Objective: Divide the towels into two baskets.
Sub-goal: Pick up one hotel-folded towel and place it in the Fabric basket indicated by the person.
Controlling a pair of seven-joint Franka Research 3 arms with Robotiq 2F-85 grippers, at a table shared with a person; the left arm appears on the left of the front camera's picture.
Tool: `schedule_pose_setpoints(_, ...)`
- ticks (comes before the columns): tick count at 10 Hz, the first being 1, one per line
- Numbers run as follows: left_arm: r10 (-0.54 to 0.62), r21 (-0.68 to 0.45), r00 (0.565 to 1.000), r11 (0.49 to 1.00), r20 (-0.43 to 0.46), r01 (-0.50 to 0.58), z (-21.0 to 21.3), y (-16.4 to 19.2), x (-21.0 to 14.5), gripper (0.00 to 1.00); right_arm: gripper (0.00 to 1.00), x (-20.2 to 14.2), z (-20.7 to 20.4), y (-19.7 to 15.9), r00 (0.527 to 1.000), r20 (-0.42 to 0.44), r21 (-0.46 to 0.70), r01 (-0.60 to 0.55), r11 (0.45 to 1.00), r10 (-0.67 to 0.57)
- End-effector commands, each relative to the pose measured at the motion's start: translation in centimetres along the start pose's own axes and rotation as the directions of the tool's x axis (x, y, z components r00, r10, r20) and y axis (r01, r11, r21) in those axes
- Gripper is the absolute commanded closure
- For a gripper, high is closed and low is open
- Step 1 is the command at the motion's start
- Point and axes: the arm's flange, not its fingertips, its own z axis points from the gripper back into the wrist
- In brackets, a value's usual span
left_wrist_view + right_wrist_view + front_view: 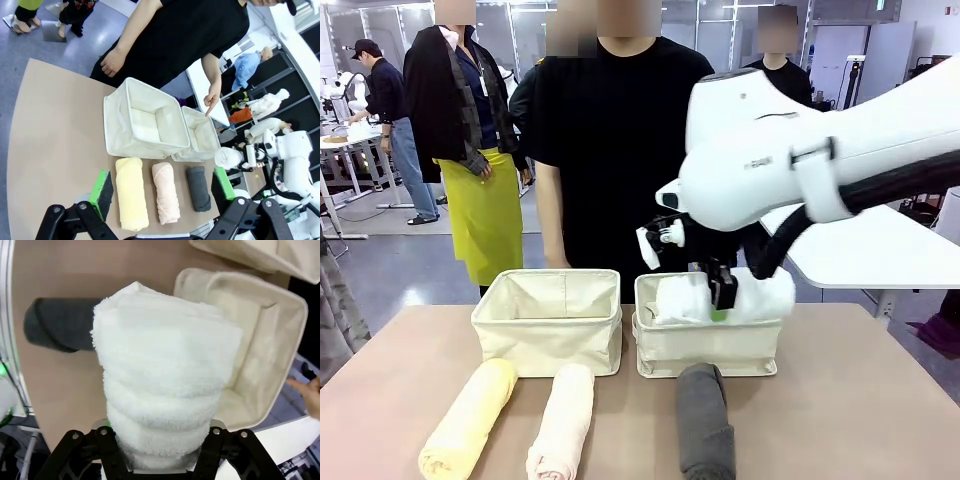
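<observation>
The towels are soft terry rolls: light, squashy and not slippery, but liable to sag or unroll if we take them by an end. We judge the middle of the roll, across its width, to be the best place to hold, with enough squeeze to keep the layers together.

Our right tool (pixel 722 290) is closed on the white towel (pixel 765 297) in just that way, its fingers buried in the cloth. The roll hangs crosswise at the top of the right basket (pixel 710 352), one end reaching past the basket's right wall. Whether it touches the rim we cannot tell.

Our left tool (pixel 162 185) is spread wide with nothing between the pads, high above the desk (pixel 50 125). The yellow towel (pixel 470 420), pink towel (pixel 563 420) and grey towel (pixel 705 425) lie side by side on the desk in front of the baskets. The left basket (pixel 548 342) has no towel in it. A person's hand (pixel 212 99) points down toward the right basket.
</observation>
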Motion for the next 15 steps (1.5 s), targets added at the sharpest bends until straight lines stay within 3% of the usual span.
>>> schedule_pose_setpoints(1, 0.0, -0.017, 1.0, 1.0, 0.013, 0.0, 0.1, -0.1, 0.4, 0.0, 0.37, 1.1, -0.6, -3.3, 1.0, -0.007, -0.035, -0.022, 0.999, 0.022)
schedule_pose_setpoints(4, 0.0, -0.017, 1.0, 1.0, 0.013, 0.0, 0.1, -0.1, 0.4, 0.0, 0.37, 2.1, -3.0, -7.2, 0.999, -0.049, 0.002, 0.008, 1.0, -0.008)
schedule_pose_setpoints(6, 0.0, -0.017, 1.0, 1.0, 0.013, 0.0, 0.1, -0.1, 0.4, 0.0, 0.37, 1.8, -4.5, -9.7, 1.0, -0.022, 0.029, 0.013, 1.0, -0.012)
schedule_pose_setpoints(10, 0.0, -0.017, 1.0, 1.0, 0.013, 0.0, 0.1, -0.1, 0.4, 0.0, 0.37, 1.2, -4.9, -8.6, 1.0, -0.013, 0.016, 0.012, 1.0, -0.012)
schedule_pose_setpoints(15, 0.0, -0.017, 1.0, 1.0, 0.013, 0.0, 0.1, -0.1, 0.4, 0.0, 0.37, 0.1, -7.8, -16.0, 0.999, 0.012, 0.036, -0.043, 0.998, 0.043)
